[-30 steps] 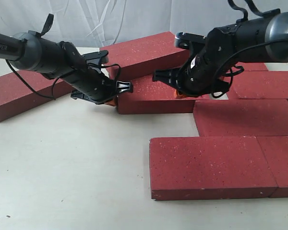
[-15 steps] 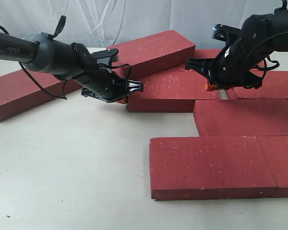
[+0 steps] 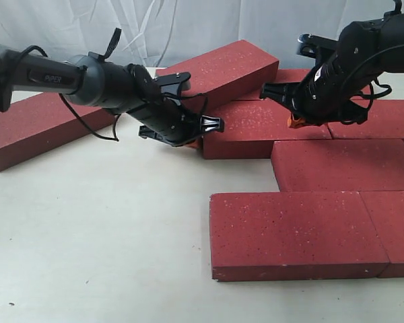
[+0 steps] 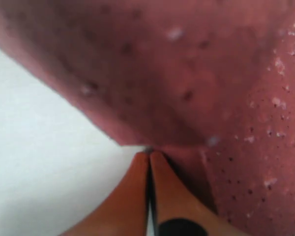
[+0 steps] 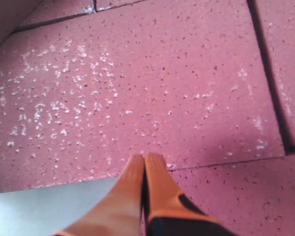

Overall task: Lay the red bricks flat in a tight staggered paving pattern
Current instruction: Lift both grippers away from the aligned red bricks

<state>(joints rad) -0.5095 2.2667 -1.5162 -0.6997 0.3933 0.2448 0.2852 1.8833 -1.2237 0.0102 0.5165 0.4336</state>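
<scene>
Pushed rightward, the middle brick [image 3: 256,128] lies flat, long axis left-right, close beside the neighbouring brick [image 3: 374,118]. At its left end presses the left gripper [image 3: 212,124], fingers together; the right gripper [image 3: 293,121], likewise pinched together, sits at its right end.

This looks like a robotics lab test set-up, not a home or a building site. A wrinkled white cloth backdrop [image 3: 155,27] hangs behind a plain off-white table [image 3: 87,235]. A black jointed robot arm [image 3: 101,84] with loose cables reaches in from the left and another [image 3: 363,47] from the right. Speckled dark red rectangular paver bricks [image 3: 296,232] lie on the table.
</scene>
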